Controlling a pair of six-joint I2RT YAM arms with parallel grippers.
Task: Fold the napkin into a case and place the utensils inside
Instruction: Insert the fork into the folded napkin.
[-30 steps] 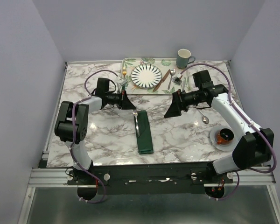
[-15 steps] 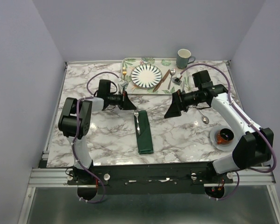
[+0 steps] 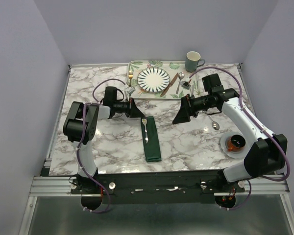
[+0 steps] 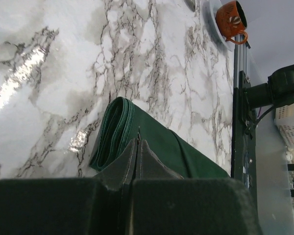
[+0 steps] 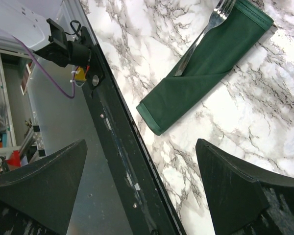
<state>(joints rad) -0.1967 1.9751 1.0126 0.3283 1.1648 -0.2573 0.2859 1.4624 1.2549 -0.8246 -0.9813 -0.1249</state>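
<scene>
The napkin lies folded into a narrow dark green case (image 3: 151,142) at mid-table. A silver fork (image 3: 145,128) is tucked into the case, tines sticking out at the far end. In the right wrist view the case (image 5: 206,66) and fork (image 5: 213,22) lie ahead. On the tray lie a gold fork (image 3: 130,75), a copper-brown knife (image 3: 169,84) and a spoon (image 3: 180,76). My left gripper (image 3: 138,112) hangs shut just left of the case's far end, with the silver fork held between its fingertips (image 4: 146,147) above the cloth (image 4: 166,147). My right gripper (image 3: 179,117) (image 5: 142,181) stands open to the right.
A leaf-patterned tray (image 3: 137,66) with a striped plate (image 3: 154,80) sits at the back, a green mug (image 3: 193,61) beside it. Another spoon (image 3: 215,125) lies on the marble at right. An orange cup on a saucer (image 3: 233,142) stands near the right front edge.
The left arm's elbow has swung to the right while its shut gripper stays beside the case's far end. The right arm and the case have not moved.
</scene>
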